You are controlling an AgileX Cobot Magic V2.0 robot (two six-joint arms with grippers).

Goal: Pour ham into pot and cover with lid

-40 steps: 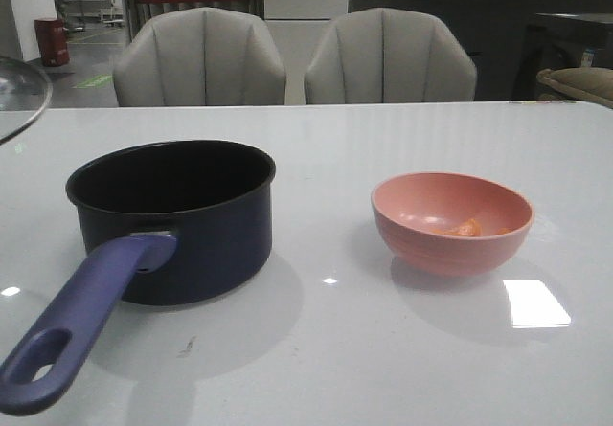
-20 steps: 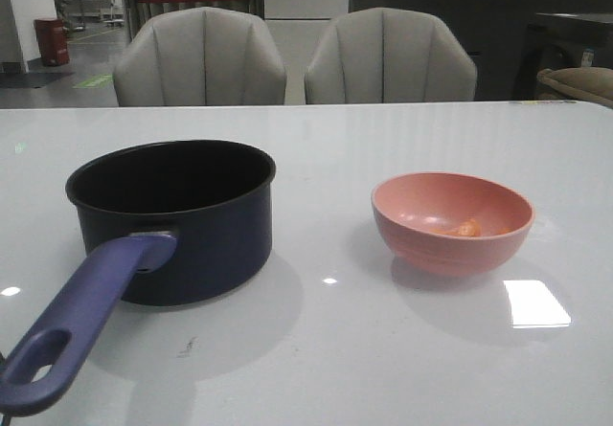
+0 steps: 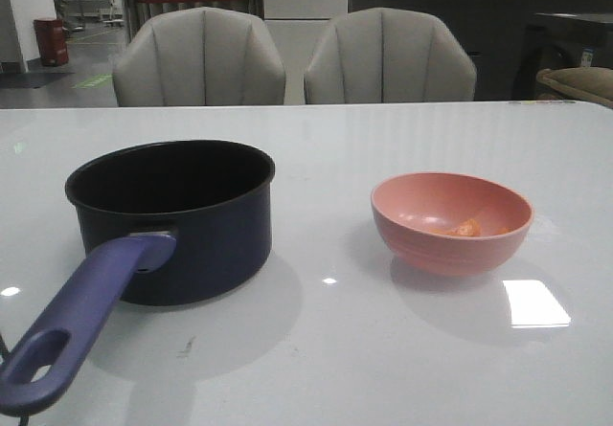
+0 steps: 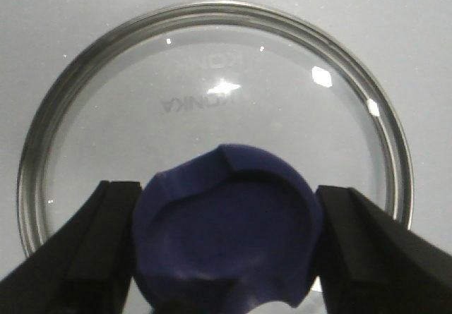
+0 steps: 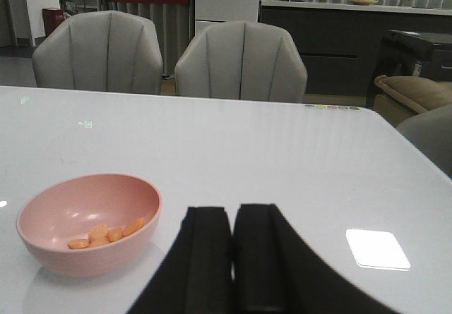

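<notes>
Ham (image 5: 106, 233) lies in my bowl (image 5: 49, 247) beside the empty pot (image 3: 172, 217). Left jaws clamp the lid (image 4: 212, 109) knob (image 4: 226, 233); glass is fragile. Right jaws are together, holding nothing.

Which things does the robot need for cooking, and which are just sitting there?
Needed: ham, pink bowl holding it, pot, lid, left gripper around its knob, right gripper.
Just there: two chairs, table.
</notes>
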